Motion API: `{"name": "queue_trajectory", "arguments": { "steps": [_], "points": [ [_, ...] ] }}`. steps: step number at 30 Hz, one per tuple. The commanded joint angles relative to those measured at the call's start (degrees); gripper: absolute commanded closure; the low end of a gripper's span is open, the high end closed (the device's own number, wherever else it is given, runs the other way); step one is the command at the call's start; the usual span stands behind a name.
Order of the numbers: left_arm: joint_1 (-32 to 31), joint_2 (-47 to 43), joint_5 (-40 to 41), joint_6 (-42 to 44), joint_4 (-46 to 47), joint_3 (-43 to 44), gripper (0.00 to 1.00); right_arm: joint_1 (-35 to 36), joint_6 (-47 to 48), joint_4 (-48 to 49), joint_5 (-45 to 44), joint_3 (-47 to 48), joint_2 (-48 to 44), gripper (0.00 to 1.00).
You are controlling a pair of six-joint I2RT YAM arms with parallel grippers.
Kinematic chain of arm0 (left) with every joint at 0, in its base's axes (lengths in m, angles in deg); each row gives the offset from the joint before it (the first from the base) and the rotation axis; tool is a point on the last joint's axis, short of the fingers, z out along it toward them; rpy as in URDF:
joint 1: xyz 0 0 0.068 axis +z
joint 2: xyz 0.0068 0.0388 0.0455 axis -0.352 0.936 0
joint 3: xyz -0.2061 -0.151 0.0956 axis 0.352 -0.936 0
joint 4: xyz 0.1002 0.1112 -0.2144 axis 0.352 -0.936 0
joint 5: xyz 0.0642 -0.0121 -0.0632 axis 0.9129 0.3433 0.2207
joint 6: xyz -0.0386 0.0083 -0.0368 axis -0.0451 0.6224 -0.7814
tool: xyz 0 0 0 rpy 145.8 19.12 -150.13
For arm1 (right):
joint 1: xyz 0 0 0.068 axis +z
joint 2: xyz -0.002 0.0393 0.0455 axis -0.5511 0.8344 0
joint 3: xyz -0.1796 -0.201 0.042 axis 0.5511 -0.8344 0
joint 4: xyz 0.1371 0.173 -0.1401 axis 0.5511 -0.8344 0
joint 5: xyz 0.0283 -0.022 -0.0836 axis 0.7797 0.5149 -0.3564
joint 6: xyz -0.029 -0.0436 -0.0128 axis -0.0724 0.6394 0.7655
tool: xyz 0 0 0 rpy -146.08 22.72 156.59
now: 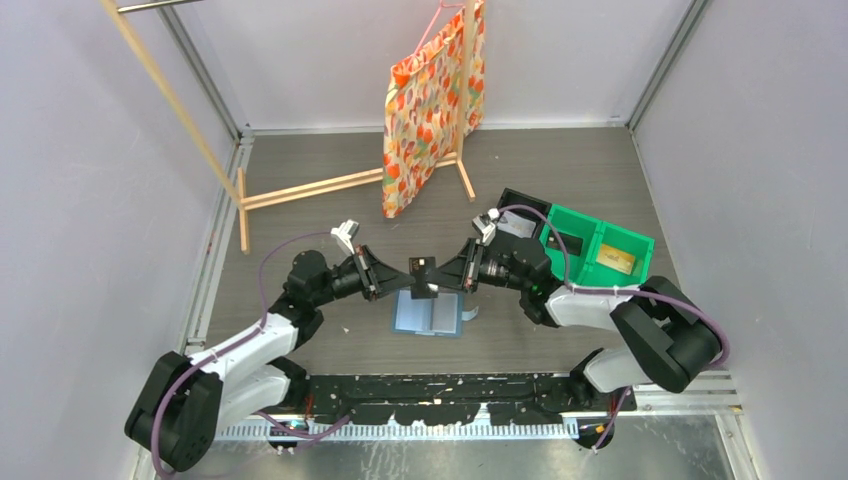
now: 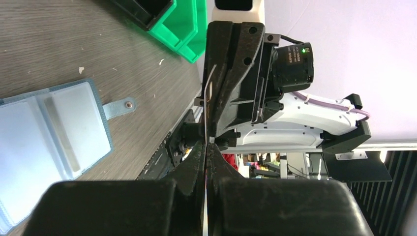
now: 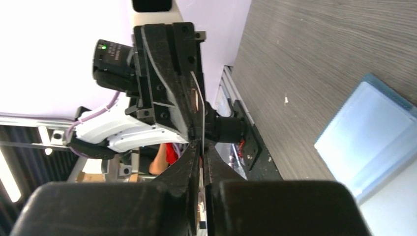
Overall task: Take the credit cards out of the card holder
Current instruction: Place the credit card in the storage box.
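Observation:
The card holder (image 1: 430, 313) lies open on the table, pale blue inside with a teal rim. It also shows in the left wrist view (image 2: 49, 132) and the right wrist view (image 3: 373, 132). A dark credit card (image 1: 418, 268) hangs in the air just above it, held between both grippers. My left gripper (image 1: 405, 273) is shut on the card's left end; the card shows edge-on (image 2: 207, 105). My right gripper (image 1: 441, 276) faces it from the right, jaws pressed nearly together round the same card (image 3: 202, 110). A tan-yellow card (image 1: 617, 262) lies in the green bin.
A green bin (image 1: 597, 248) and a black bin (image 1: 520, 215) stand behind the right arm, both also in the left wrist view (image 2: 184, 27). A patterned cloth hangs on a wooden rack (image 1: 300, 190) at the back. The holder's snap strap (image 2: 120, 105) sticks out sideways.

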Motion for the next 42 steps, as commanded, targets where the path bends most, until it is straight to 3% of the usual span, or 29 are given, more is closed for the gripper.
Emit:
{"name": "queue_trajectory", "arguments": {
  "steps": [1,3,6,8,12,17,22,29,32,39,42],
  "points": [
    [-0.4,-1.1,-1.8,0.0,2.7,1.0,1.0,0.2,-1.9,8.0,-0.4,1.2,-0.1,0.97],
    [-0.4,-1.7,-1.9,1.4,-0.3,1.7,0.94,0.1,-0.4,3.8,-0.7,1.1,-2.0,0.99],
    [-0.4,-4.1,-1.4,5.4,-9.5,4.3,0.56,-0.7,7.4,-13.4,-2.4,2.2,-9.0,0.99],
    [-0.4,-6.3,-0.5,8.6,-16.1,6.1,0.42,-2.1,15.7,-31.6,-6.2,4.4,-16.3,0.99],
    [-0.3,-10.2,2.8,13.6,-26.5,9.0,0.39,-3.9,30.6,-68.4,-22.4,12.2,-31.0,0.99],
    [-0.2,-10.0,4.0,14.9,-28.8,9.9,0.4,-7.1,33.3,-94.2,-47.3,22.4,-38.8,0.99],
    [-0.2,-8.2,3.9,14.9,-28.0,9.8,0.4,-7.5,20.7,-105.3,-71.0,26.6,-41.8,0.99],
    [-0.2,-8.8,3.6,14.9,-29.0,10.0,0.41,-7.4,2.3,-96.7,-84.4,22.2,-45.4,0.99],
    [-0.2,-9.2,3.5,15.0,-30.2,10.0,0.42,-7.4,-8.4,-96.0,-91.6,23.4,-40.2,0.99],
    [-0.2,-11.4,4.1,14.5,-30.7,8.1,0.44,-7.6,-45.1,-112.8,-101.9,33.3,-18.2,0.99],
    [-0.2,-12.2,4.3,14.5,-31.6,7.8,0.44,-7.7,-52.8,-113.8,-103.6,35.1,-11.8,0.99]
  ]
}}
